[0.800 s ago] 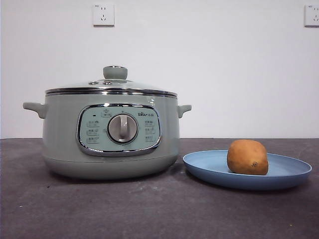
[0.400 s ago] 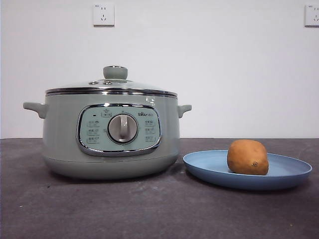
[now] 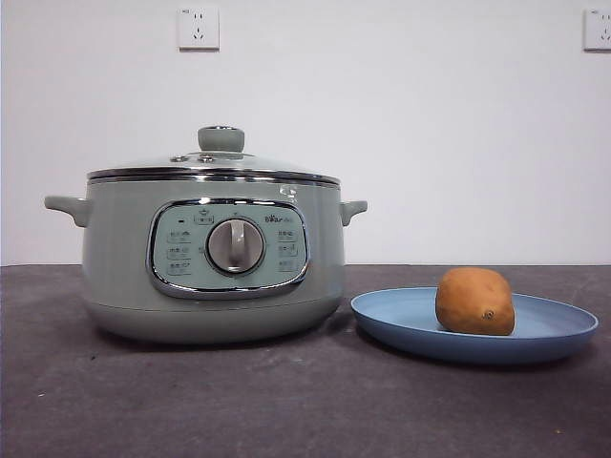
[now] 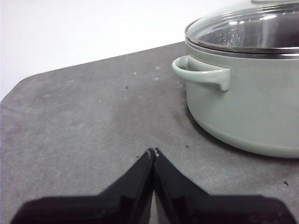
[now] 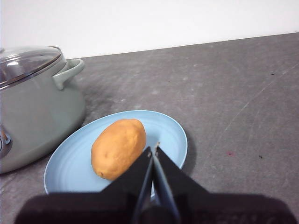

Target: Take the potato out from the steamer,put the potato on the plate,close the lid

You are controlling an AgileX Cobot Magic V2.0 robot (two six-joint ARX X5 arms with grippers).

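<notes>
Each end effector [image 4: 153,152] [image 5: 153,148] shows two matte black, wedge-shaped jaws.

We see a pale sage-green steamer [image 3: 212,272] with a chrome-framed panel and silver dial, topped by a clear glass lid [image 3: 212,167] with a chrome rim and green knob. Beside it, we see a light-blue plate [image 3: 401,320] and an orange-brown potato [image 3: 474,301] with one small dark spot. The table [image 3: 286,401] is mottled dark grey, the wall [image 3: 430,124] white, and both grippers, left [image 4: 153,152] and right [image 5: 153,149], are black.

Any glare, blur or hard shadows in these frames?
Front view: sharp, even light, small highlights on the lid, soft shadow under the steamer. Left wrist view: bright reflections across the lid glass. Right wrist view: potato and plate clear, soft shadow beside the plate.
</notes>
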